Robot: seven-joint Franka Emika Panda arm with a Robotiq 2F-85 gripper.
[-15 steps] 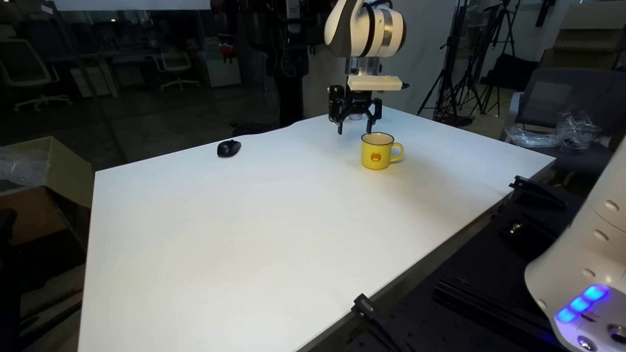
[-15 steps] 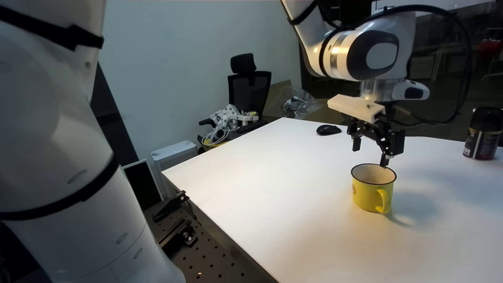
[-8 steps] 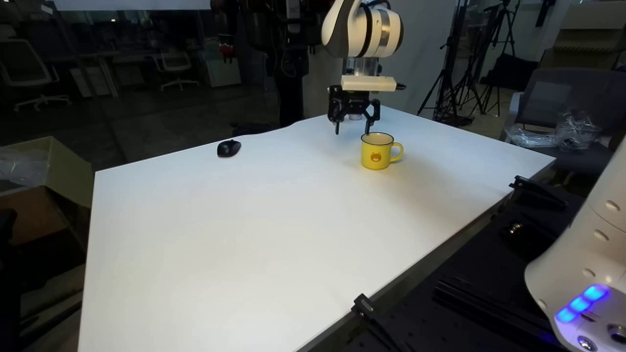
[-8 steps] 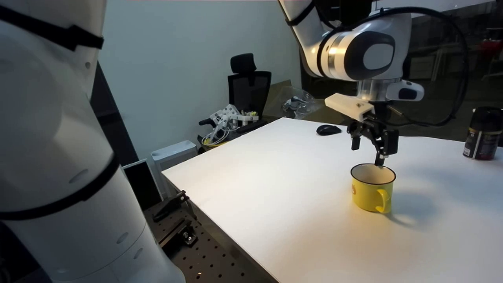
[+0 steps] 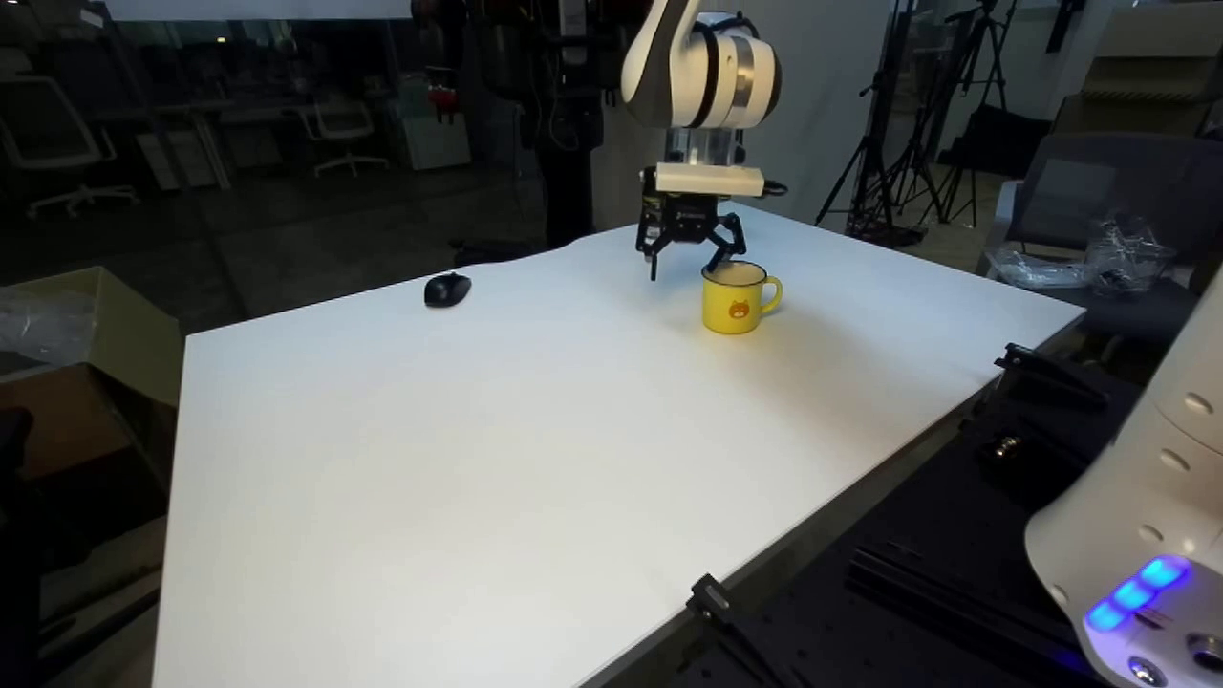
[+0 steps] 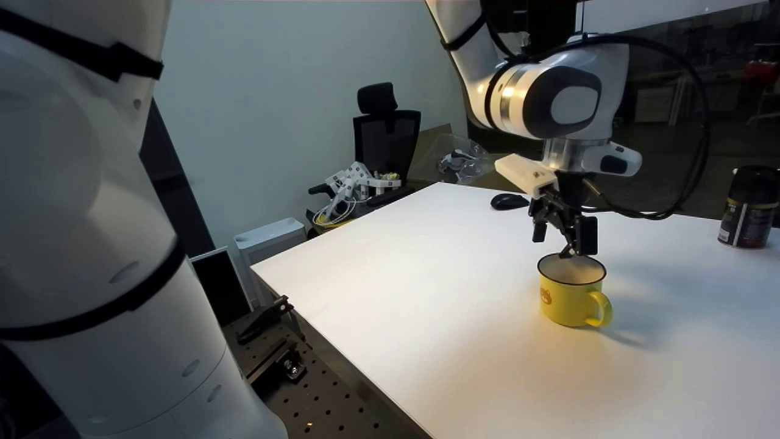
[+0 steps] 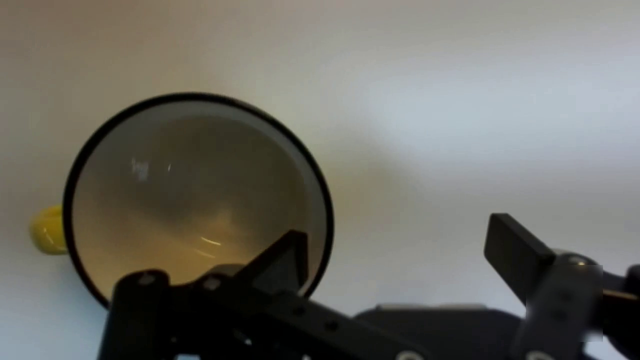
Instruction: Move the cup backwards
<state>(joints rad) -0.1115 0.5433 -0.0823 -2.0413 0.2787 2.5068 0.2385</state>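
Observation:
The yellow cup (image 5: 731, 311) stands upright on the white table, also seen in the other outside picture as the cup (image 6: 570, 302). It has a pale inside, a dark rim line, a side handle and a small bear print. My gripper (image 5: 685, 268) is open just above and behind it; an exterior view also shows the gripper (image 6: 553, 242) at the rim. In the wrist view, one finger of the gripper (image 7: 397, 237) overlaps the mouth of the cup (image 7: 200, 150); the other is outside, with the near rim between them. How deep the finger reaches is unclear.
A black mouse (image 5: 447, 290) lies near the far table edge. A dark can-like bottle (image 6: 748, 207) stands on the table at the right in an exterior view. The white table (image 5: 430, 478) has a black clamp (image 6: 265, 317) at its robot-side edge.
My gripper has moved lower and a little to the left in both exterior views. The cup has shifted slightly left and turned, so its handle sticks out further right in an exterior view.

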